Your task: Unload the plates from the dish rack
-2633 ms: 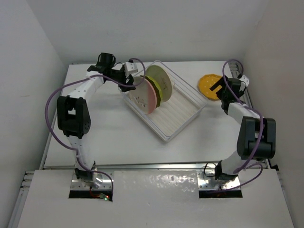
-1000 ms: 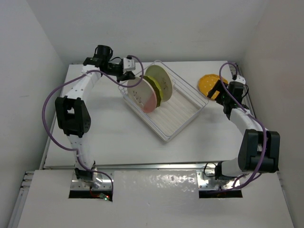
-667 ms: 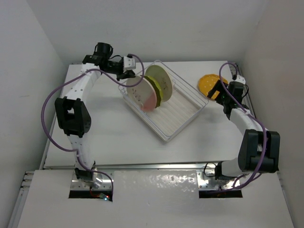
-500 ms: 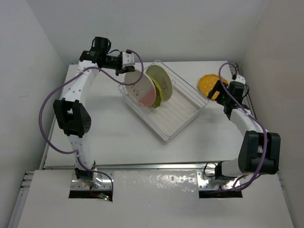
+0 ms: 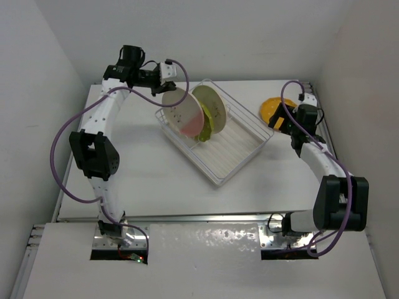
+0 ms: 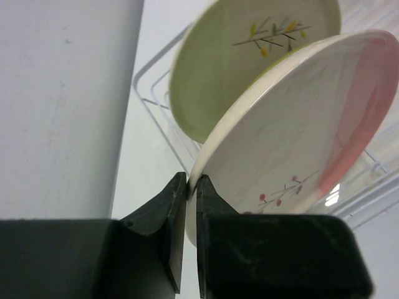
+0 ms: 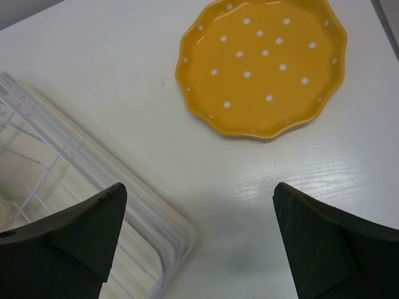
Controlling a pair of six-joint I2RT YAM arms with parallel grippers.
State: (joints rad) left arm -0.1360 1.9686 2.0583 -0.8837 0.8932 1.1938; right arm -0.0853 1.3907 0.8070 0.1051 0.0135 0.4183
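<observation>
My left gripper [image 5: 167, 91] [image 6: 191, 180] is shut on the rim of the cream-and-pink plate [image 5: 184, 112] [image 6: 293, 143] and holds it tilted above the far left end of the dish rack [image 5: 240, 169] [image 6: 149, 93]. Behind it the pale green-and-cream plate [image 5: 211, 104] [image 6: 237, 62] stands upright in the rack. A sliver of an olive-green plate [image 5: 205, 133] shows low between the two. The orange-yellow dotted plate [image 5: 272, 109] [image 7: 262, 62] lies flat on the table, right of the rack. Near it my right gripper [image 5: 285, 119] [image 7: 199, 199] hangs open over bare table, holding nothing.
White walls close in the table on the left, the back and the right. The rack's far right corner [image 7: 156, 230] lies by my right gripper's left finger. The rack's right half holds only its ribbed tray [image 5: 230, 149].
My left gripper has raised the cream-and-pink plate up and back out of its slot in the rack. My right gripper has shifted slightly left and up.
</observation>
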